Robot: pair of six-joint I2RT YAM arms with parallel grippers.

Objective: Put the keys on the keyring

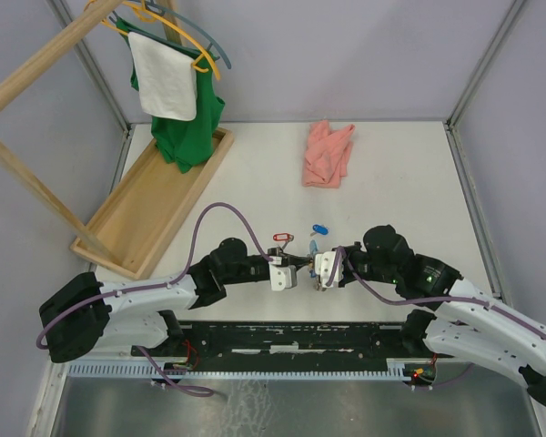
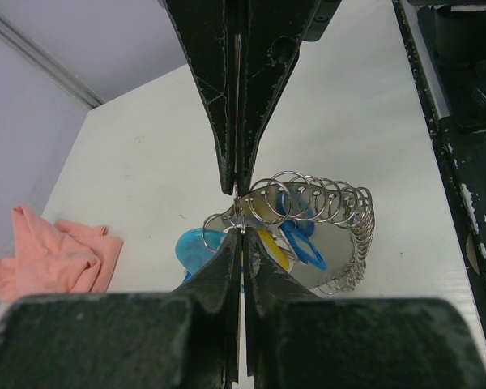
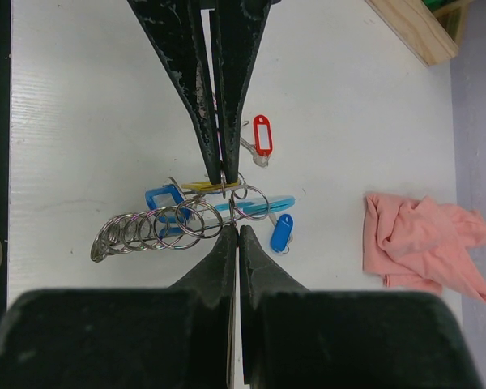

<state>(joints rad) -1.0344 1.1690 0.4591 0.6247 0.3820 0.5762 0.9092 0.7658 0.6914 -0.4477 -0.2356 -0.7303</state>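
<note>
Two holds on one keyring (image 3: 158,227): left gripper (image 2: 240,212) and right gripper (image 3: 229,207) are each pinched tight on its wire loops, probably to steady it for threading. Just beside the keyring lie the red-tagged key (image 3: 262,134) and blue-tagged key (image 3: 281,233), loose and not yet threaded.

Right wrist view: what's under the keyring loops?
Through the keyring loops show a dark-blue tag, a yellow tag and a light-blue tag. Any key blades are covered by the rings and the left gripper.
</note>
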